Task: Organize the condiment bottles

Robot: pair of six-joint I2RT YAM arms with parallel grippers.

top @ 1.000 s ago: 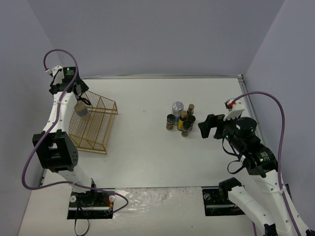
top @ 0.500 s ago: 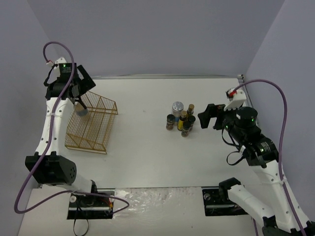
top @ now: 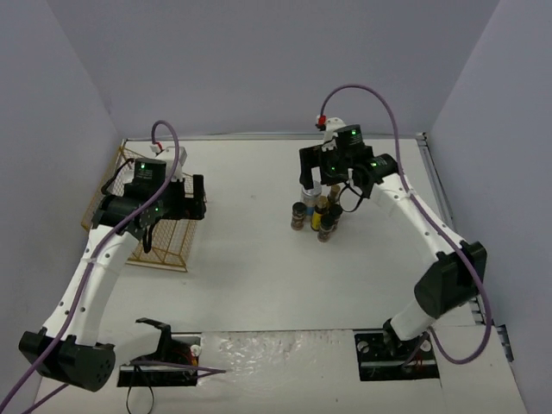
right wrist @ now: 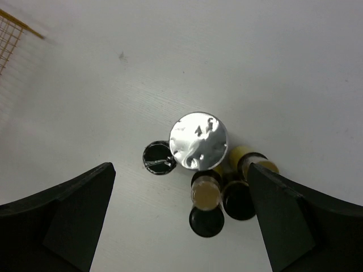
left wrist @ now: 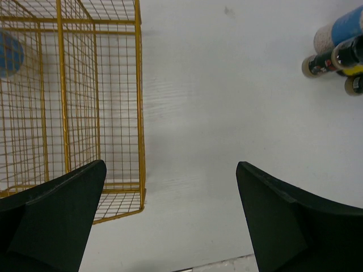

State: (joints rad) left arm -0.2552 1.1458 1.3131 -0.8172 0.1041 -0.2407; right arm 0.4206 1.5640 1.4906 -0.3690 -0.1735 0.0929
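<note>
Several condiment bottles (top: 317,219) stand clustered right of the table's middle. In the right wrist view they show from above: a wide one with a silver cap (right wrist: 198,140), a black-capped jar (right wrist: 159,157), a slim tan-capped one (right wrist: 206,192), two more black caps and a yellow one (right wrist: 252,161). My right gripper (top: 323,172) (right wrist: 181,221) hangs open above this cluster, touching nothing. One blue-labelled bottle (left wrist: 8,54) lies inside the gold wire rack (top: 164,243) (left wrist: 96,102). My left gripper (top: 191,200) (left wrist: 170,226) is open and empty over the rack's right edge.
The cluster also shows far off at the top right of the left wrist view (left wrist: 337,54). A corner of the rack (right wrist: 17,28) shows in the right wrist view. Grey walls close in the table on three sides.
My left gripper let go of the blue-labelled bottle in the rack and swung to the rack's right side. My right arm swung from the right edge to above the bottle cluster.
</note>
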